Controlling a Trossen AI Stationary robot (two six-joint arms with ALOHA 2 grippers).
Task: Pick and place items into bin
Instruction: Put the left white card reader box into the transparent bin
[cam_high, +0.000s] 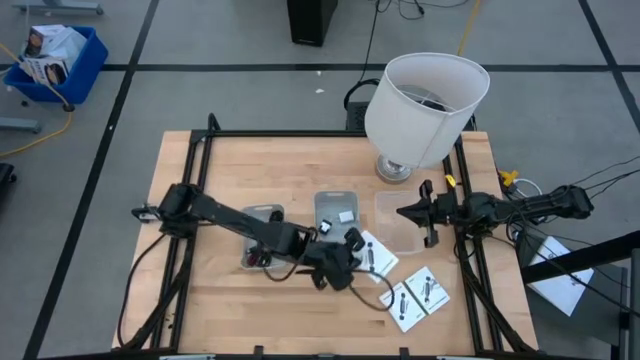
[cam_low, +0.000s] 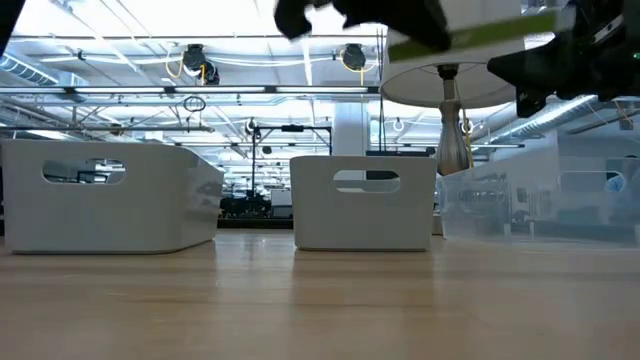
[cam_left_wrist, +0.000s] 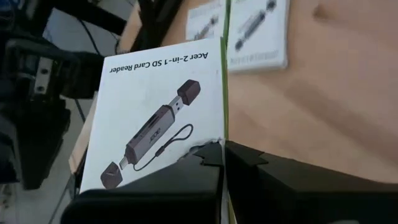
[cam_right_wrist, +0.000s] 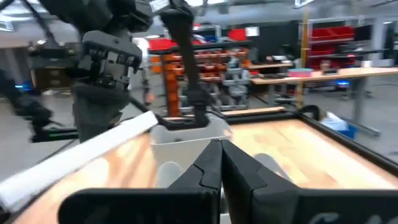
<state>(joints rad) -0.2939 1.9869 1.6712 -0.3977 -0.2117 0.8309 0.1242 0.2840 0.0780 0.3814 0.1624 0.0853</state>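
Transfer step in hand: left gripper (cam_high: 352, 243) clenched on 1 white printed SD-reader card box (cam_left_wrist: 155, 118), lifted above the wooden counter (cam_high: 220, 300); next, carry over grey bin (cam_high: 337, 212) and release; right gripper (cam_high: 405, 212) closed, empty.

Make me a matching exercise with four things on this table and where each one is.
1 big white lampshade
2 white Acer card-reader card
3 two white printed cards
4 right tool

A gripped in the left tool
B lying flat on the wooden table
C above the clear plastic bin
D standing at the table's far edge

Pairs: 1-D, 2-A, 3-B, 4-C
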